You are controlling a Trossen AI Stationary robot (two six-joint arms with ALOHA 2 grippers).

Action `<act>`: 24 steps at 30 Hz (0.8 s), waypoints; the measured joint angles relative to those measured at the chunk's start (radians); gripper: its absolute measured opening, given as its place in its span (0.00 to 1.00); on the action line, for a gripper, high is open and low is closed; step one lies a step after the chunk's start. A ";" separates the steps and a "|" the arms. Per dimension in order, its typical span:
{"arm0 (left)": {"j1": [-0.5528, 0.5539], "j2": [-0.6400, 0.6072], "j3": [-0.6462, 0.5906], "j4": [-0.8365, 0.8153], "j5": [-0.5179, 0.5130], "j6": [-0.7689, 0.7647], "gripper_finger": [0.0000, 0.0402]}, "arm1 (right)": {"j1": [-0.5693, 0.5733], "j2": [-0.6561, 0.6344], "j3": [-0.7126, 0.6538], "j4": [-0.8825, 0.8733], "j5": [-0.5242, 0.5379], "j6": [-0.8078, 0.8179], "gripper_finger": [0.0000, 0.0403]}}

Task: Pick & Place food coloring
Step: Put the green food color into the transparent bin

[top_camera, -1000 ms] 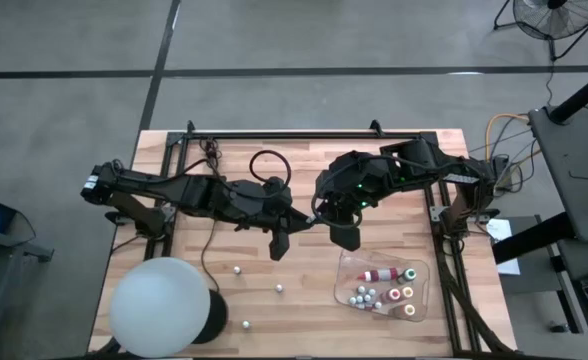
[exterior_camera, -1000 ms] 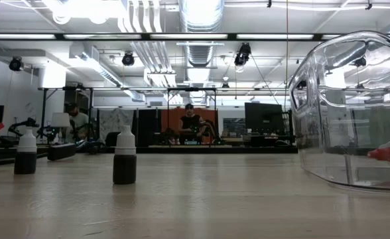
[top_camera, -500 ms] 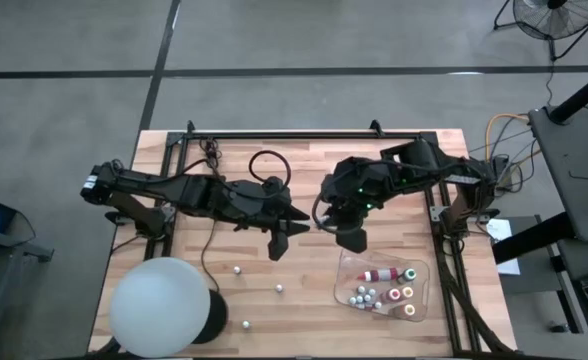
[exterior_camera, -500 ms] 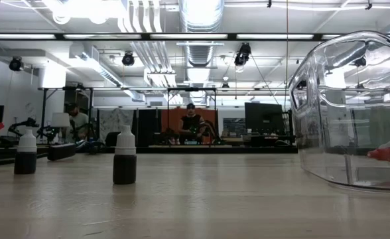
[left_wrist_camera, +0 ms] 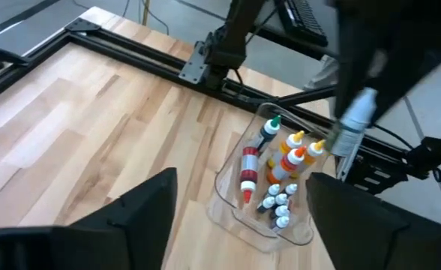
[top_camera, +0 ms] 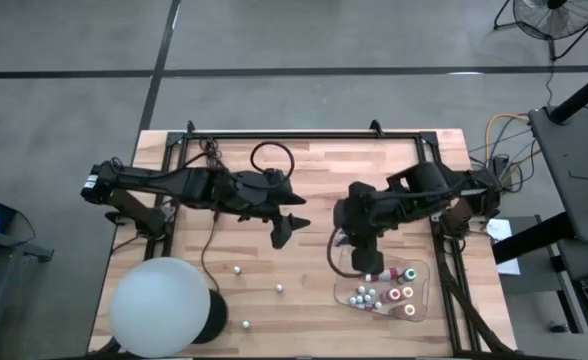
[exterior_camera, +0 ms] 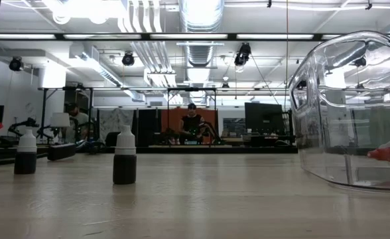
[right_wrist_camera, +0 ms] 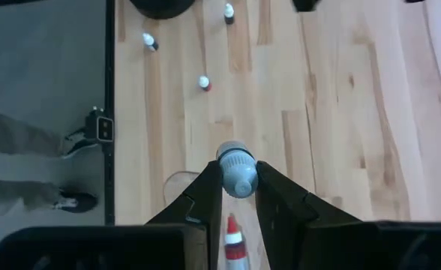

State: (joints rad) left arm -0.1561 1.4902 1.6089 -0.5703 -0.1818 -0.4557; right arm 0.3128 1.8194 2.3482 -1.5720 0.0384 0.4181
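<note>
Bottle (right_wrist_camera: 238,170) pinched in right fingers (right_wrist_camera: 205,196) above tray (top_camera: 344,290) edge.

2 dark matte arms, bulky jointed links; black cable looped near left arm (top_camera: 189,187); green indicator lights on right arm (top_camera: 414,195); black wedge-shaped fingers (right_wrist_camera: 205,199).
</note>
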 joint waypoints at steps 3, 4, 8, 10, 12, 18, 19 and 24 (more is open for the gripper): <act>0.015 0.000 0.000 -0.009 0.001 -0.032 0.69 | 0.021 0.000 0.000 0.000 0.017 0.055 0.14; 0.021 0.000 0.000 -0.012 0.001 -0.043 0.70 | 0.026 0.000 -0.001 0.000 0.018 0.084 0.14; 0.039 0.000 0.000 -0.030 0.000 -0.066 0.71 | 0.049 0.000 -0.011 0.000 0.061 0.237 0.14; 0.044 0.000 0.000 -0.036 0.001 -0.071 0.71 | 0.057 0.000 -0.025 0.001 0.069 0.329 0.14; 0.044 0.000 0.000 -0.045 0.001 -0.076 0.71 | 0.067 0.000 -0.046 0.001 0.070 0.412 0.13; 0.044 0.000 0.000 -0.075 0.009 -0.077 0.71 | 0.095 -0.001 -0.166 0.001 0.088 0.607 0.11; 0.044 0.000 0.000 -0.079 0.011 -0.077 0.71 | 0.098 -0.001 -0.186 0.001 0.094 0.632 0.11; 0.045 0.000 0.000 -0.115 0.035 -0.073 0.71 | 0.117 0.000 -0.287 0.001 0.106 0.736 0.12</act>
State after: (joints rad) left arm -0.1112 1.4899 1.6089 -0.6848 -0.1469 -0.5290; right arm 0.4303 1.8191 2.0613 -1.5715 0.1442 1.1541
